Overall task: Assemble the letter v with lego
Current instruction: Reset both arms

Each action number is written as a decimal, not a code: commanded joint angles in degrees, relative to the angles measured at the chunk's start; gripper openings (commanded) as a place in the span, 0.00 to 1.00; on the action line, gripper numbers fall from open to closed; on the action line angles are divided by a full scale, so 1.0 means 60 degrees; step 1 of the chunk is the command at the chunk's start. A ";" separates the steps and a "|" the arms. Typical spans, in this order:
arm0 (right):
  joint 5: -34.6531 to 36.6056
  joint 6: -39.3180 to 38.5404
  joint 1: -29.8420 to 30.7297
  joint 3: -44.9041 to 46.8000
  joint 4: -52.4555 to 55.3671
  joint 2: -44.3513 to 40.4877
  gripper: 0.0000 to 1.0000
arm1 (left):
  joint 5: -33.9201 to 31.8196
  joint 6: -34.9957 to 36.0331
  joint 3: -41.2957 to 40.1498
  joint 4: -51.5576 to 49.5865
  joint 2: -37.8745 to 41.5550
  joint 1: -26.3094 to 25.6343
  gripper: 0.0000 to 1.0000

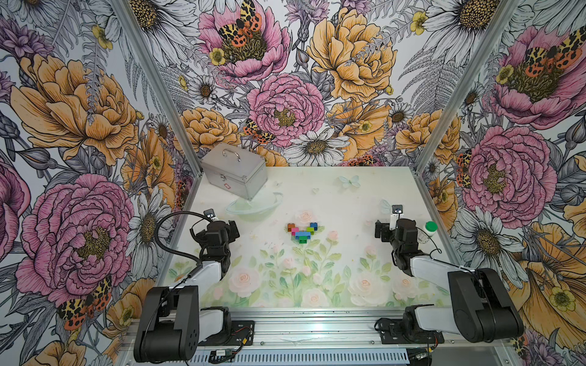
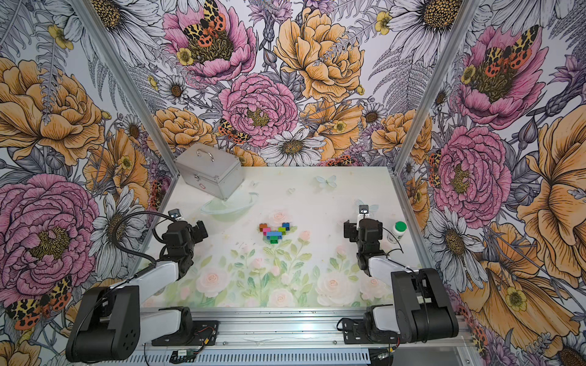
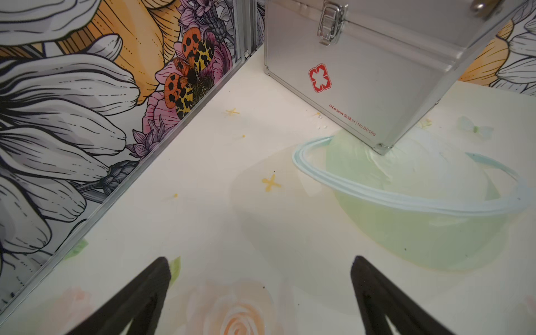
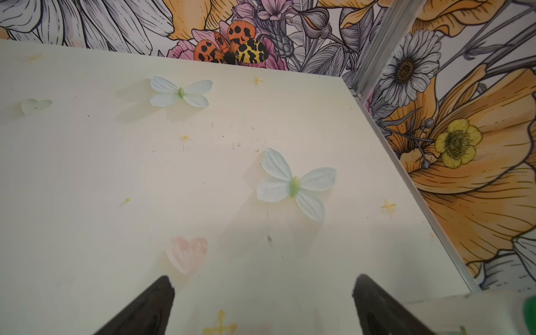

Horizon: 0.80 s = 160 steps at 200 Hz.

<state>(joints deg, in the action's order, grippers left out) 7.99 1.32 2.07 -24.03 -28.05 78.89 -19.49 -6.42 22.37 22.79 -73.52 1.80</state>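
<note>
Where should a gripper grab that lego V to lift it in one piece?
Probably the light-blue bar of the letter v, from straight above: the V lies flat, and that long brick links both arms to the dark-green tip, so pinching its long sides should stress the joints least.

From high above the near edge, both my top views look down over the whole tabletop, while the wrist cameras sit low and close, the left facing the metal case, the right the far corner.

Silver case is sitting in the worktop's far-left corner | pale green printed shape is touching the case's near corner | green-capped white bottle is sitting by the right wall
</note>
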 commanded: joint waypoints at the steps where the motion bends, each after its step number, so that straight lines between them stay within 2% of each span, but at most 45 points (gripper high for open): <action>1: -0.1472 -0.0210 -0.0422 -0.0664 -0.0554 0.0333 0.99 | 0.1020 0.0485 0.0101 0.2240 -0.0432 0.0206 0.99; 16: -0.1706 -0.0090 -0.0476 -0.0590 -0.0776 0.0376 0.99 | 0.1492 0.0571 0.0410 0.1909 -0.0660 0.0255 0.99; 25: -0.1956 -0.0134 -0.0466 -0.0167 -0.1814 0.0599 0.99 | 0.1974 0.0771 0.0529 0.1879 -0.0792 0.0196 0.99; 35: -0.1572 -0.0019 -0.0440 -0.0077 -0.2154 0.0762 1.00 | 0.2153 0.0952 0.0487 0.2184 -0.0948 -0.0044 0.99; 49: -0.1440 0.0117 -0.0506 -0.0246 -0.2415 0.1317 0.99 | 0.1941 0.1506 -0.0467 0.5168 -0.2251 -0.0600 0.99; 52: -0.1237 0.0280 -0.0546 -0.0194 -0.2389 0.1286 0.99 | 0.1506 0.1668 -0.0614 0.6217 -0.2608 -0.0812 0.99; 56: -0.1089 0.0481 -0.0664 -0.0055 -0.2626 0.1323 0.99 | 0.0751 0.1820 -0.0745 0.6802 -0.2784 -0.1099 0.99; 63: -0.1174 0.0621 -0.0821 0.0196 -0.3537 0.1563 0.99 | 0.0510 0.1597 -0.0822 0.6110 -0.2317 -0.1115 0.99; 70: -0.1174 0.0669 -0.0836 0.0102 -0.2930 0.1383 1.00 | 0.0689 0.1337 -0.0566 0.5125 -0.2069 -0.0915 0.99; 80: -0.1185 0.0636 -0.0827 0.0129 -0.3266 0.1535 1.00 | 0.0943 0.1136 -0.0119 0.4974 -0.2463 -0.0635 0.99; 90: -0.1170 0.0640 -0.0822 0.0131 -0.3232 0.1516 0.99 | 0.1577 0.0820 -0.0069 0.4383 -0.2197 -0.0267 0.99; 160: -0.0995 0.0583 -0.0722 0.0069 -0.3024 0.1416 1.00 | 0.0948 0.0971 -0.0052 0.4483 -0.2277 -0.0491 0.99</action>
<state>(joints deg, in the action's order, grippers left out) 1.21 4.03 -2.59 -23.27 -45.15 87.61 -12.08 -0.51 21.28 47.88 -87.83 -0.62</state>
